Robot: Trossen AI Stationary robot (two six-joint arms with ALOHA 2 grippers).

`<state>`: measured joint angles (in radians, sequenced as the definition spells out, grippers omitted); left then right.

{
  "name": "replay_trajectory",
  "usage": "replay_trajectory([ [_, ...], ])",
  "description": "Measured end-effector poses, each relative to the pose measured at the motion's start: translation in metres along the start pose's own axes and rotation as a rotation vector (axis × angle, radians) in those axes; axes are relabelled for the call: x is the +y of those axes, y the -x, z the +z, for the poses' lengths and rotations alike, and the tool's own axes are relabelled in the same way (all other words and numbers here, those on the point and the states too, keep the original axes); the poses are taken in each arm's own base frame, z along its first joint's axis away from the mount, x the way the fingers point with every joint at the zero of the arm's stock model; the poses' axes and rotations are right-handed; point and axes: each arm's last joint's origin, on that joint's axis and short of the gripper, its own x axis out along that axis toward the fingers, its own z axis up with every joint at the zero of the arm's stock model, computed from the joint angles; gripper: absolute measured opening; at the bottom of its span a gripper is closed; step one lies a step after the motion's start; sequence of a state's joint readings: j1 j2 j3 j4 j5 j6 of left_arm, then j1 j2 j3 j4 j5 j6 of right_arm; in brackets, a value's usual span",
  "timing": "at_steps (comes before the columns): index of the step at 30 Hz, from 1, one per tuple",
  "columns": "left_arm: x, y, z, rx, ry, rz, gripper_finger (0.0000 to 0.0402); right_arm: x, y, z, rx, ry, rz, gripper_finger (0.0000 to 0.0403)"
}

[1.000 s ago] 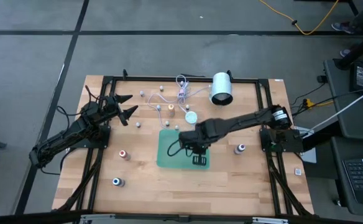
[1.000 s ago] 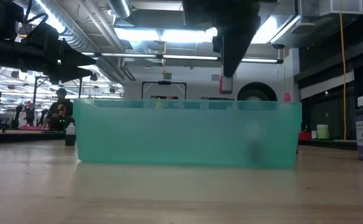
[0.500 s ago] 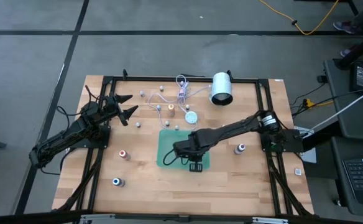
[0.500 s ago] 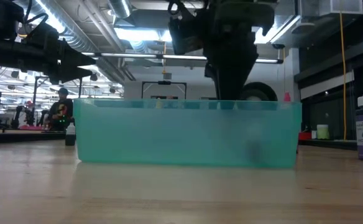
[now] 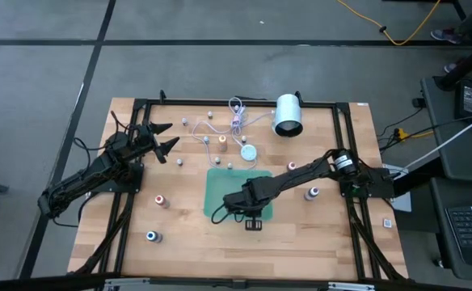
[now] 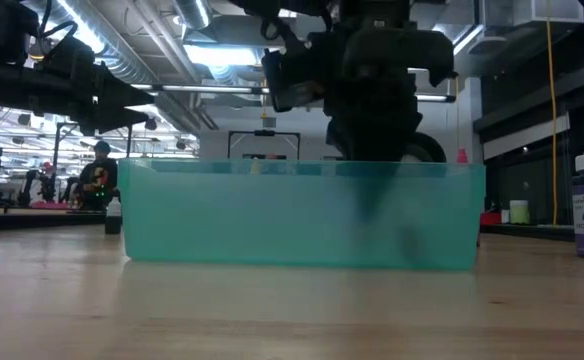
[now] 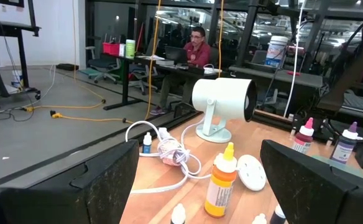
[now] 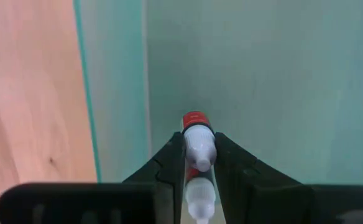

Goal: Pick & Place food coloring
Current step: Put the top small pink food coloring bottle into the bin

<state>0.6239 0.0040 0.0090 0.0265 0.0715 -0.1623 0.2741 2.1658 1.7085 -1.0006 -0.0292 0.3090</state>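
A wooden tabletop (image 5: 317, 234) in a wide, lamp-lit workshop carries a green tray (image 5: 217, 184) near its middle. The food coloring bottle with the white top (image 8: 196, 144) sits pinched between the fingers of the right end effector (image 8: 197, 163), held low inside the tray beside one of its walls. In the high view that right end effector (image 5: 252, 217) reaches over the tray's near edge. The low view shows its dark bulk dipping behind the translucent tray wall (image 6: 222, 215).

This looks like the placing step: the bottle seems ready to be set down on the tray floor. The next move probably calls for a small descent, then parting the fingers without tipping the bottle.

Other bottles stand scattered on the tabletop: one with a red top (image 5: 160, 200), one blue (image 5: 150, 237), one violet (image 5: 312, 193), an orange one (image 7: 220, 182). The left end effector (image 5: 165, 137) waits, fingers spread, at the far left, well apart from the tray.

Whether the held bottle touches the tray floor cannot be told. Its body is mostly hidden by the fingers.
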Motion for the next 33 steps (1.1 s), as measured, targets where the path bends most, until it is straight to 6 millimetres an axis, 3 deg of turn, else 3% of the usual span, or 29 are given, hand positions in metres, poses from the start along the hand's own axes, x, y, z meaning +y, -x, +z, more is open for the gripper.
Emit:
replay_trajectory([
  [24,0.0,0.0,0.0,0.001,0.0,0.0,0.0333,-0.002,-0.008,-0.007,0.031,0.0,-0.01,0.0075],
  [33,0.0,0.0,0.0,0.001,0.0,0.0,0.0333,-0.002,-0.013,-0.009,0.059,-0.01,-0.018,0.0115],
])
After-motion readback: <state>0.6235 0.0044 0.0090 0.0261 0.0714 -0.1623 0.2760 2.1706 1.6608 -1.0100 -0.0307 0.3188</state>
